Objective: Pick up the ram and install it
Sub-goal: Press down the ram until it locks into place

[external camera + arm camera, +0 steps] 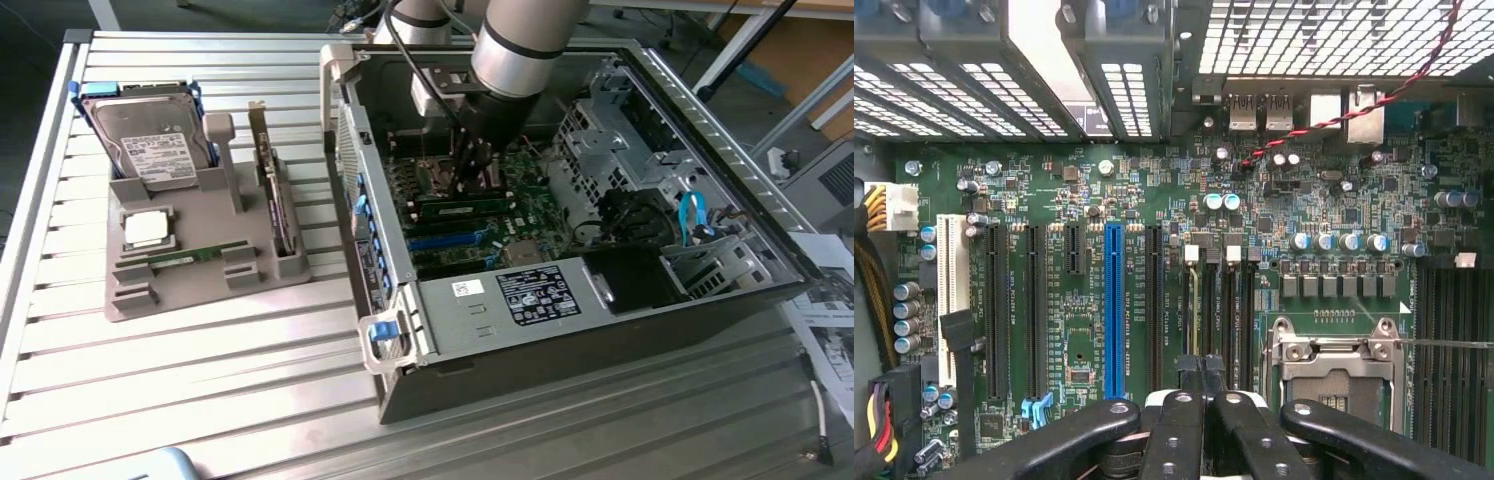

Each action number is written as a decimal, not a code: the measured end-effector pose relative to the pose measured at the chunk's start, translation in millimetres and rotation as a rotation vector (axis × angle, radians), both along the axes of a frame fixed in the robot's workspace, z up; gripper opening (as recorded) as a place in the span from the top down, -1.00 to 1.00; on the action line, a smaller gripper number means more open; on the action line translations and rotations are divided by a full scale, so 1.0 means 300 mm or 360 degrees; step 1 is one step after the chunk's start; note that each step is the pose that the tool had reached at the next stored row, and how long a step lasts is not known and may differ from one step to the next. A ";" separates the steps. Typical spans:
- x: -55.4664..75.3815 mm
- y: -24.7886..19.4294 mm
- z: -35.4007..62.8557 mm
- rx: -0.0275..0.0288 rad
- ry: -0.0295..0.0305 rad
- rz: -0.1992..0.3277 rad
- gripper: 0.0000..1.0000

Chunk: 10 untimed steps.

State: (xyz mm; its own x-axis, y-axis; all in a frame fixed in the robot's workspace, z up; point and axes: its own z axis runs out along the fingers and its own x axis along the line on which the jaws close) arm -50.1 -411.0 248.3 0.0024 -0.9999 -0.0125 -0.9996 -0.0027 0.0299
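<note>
My gripper (470,188) reaches down into the open computer case (574,340), just above the motherboard (541,215). In the wrist view its fingertips (1204,368) are shut together with nothing visible between them, right over the row of memory slots (1219,310). A ram stick (461,211), green with black chips, stands in a slot directly under the gripper; in the wrist view it appears as a thin edge (1195,305). Another green ram stick (180,258) lies in the grey holder (200,295) on the exterior view's left.
The holder also carries a hard drive (154,140), a silver processor (147,228) and an upright expansion card (274,200). Beside the memory slots are the processor socket (1334,370) and a blue card slot (1114,300). Case walls and drive cages surround the gripper.
</note>
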 end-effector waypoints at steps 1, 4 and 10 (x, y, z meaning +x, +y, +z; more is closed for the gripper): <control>0.000 0.000 0.000 -0.00001 0.00001 0.0000 0.80; 0.000 0.000 -0.008 0.00000 0.00000 0.0000 0.80; 0.000 0.000 -0.012 -0.00001 0.00000 0.0000 0.80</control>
